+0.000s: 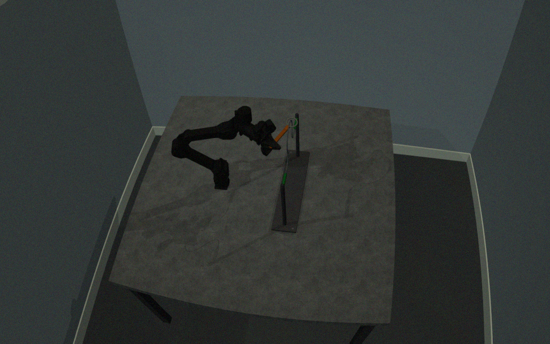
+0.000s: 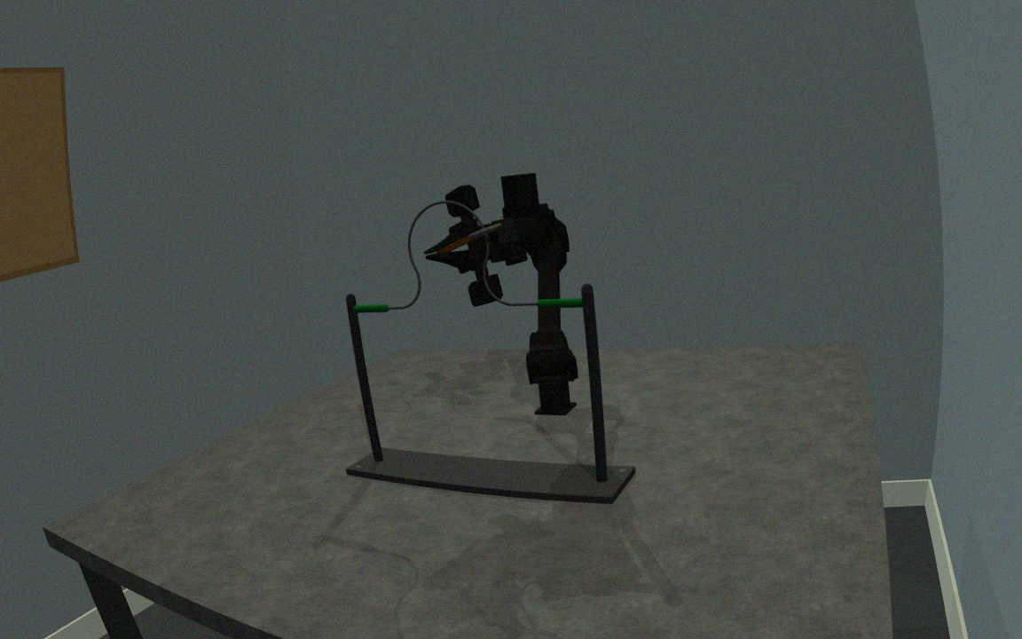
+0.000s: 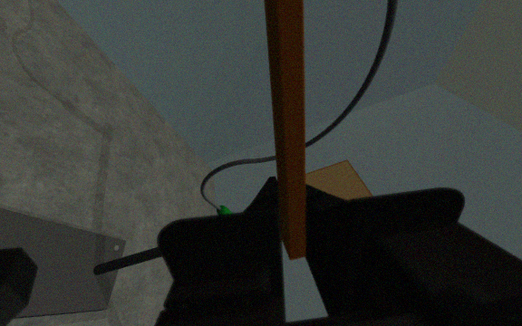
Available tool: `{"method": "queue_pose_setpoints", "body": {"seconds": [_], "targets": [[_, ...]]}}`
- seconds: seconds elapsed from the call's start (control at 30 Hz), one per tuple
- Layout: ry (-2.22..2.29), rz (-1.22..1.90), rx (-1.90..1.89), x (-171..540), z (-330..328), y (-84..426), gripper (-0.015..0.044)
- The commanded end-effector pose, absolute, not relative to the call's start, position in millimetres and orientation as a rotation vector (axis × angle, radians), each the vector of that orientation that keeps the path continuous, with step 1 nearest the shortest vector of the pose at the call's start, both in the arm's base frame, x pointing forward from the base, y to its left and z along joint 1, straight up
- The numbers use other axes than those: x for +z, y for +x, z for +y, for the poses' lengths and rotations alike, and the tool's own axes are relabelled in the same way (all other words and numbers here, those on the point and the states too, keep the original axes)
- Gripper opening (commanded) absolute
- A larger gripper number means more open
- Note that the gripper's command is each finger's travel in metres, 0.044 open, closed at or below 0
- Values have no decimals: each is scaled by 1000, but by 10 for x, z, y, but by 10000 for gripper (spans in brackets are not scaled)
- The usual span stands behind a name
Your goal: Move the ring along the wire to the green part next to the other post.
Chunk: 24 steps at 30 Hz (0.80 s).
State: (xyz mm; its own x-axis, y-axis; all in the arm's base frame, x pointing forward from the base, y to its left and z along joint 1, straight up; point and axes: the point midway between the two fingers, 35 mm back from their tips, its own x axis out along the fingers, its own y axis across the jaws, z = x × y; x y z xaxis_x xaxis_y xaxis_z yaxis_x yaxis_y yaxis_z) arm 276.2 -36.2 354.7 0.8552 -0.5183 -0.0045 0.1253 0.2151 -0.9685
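Note:
My gripper (image 1: 271, 148) (image 2: 428, 254) (image 3: 277, 182) is shut on the orange handle (image 1: 281, 134) (image 2: 453, 244) (image 3: 290, 136). The grey ring (image 1: 287, 122) (image 2: 495, 227) is nearly edge-on in the exterior view and appears around the wire's descending stretch at the right of its arch. Whether it touches the thin grey wire (image 1: 287, 158) (image 2: 410, 238) (image 3: 356, 100) I cannot tell; the ring is outside the wrist view. One green part (image 1: 284, 178) (image 2: 371, 308) (image 3: 224, 210) is at the left post in the exterior view, the other green part (image 2: 560, 303) at the right post.
The left post (image 1: 284, 207) (image 2: 365, 381) and right post (image 1: 297, 143) (image 2: 593, 381) stand on a dark base plate (image 1: 296, 188) (image 2: 483, 477) (image 3: 62, 281). The base plate lies on the grey table (image 1: 332, 265) (image 2: 737, 477). The wire's arch rises between the posts, close to my fingers.

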Motion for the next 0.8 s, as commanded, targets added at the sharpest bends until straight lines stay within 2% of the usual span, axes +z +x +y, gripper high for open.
{"method": "queue_pose_setpoints", "body": {"seconds": [0.0, 0.77], "targets": [[-1340, 355, -480, 3573, -378, 2753, -150], [-1671, 292, -557, 3710, -388, 2751, -150]]}}
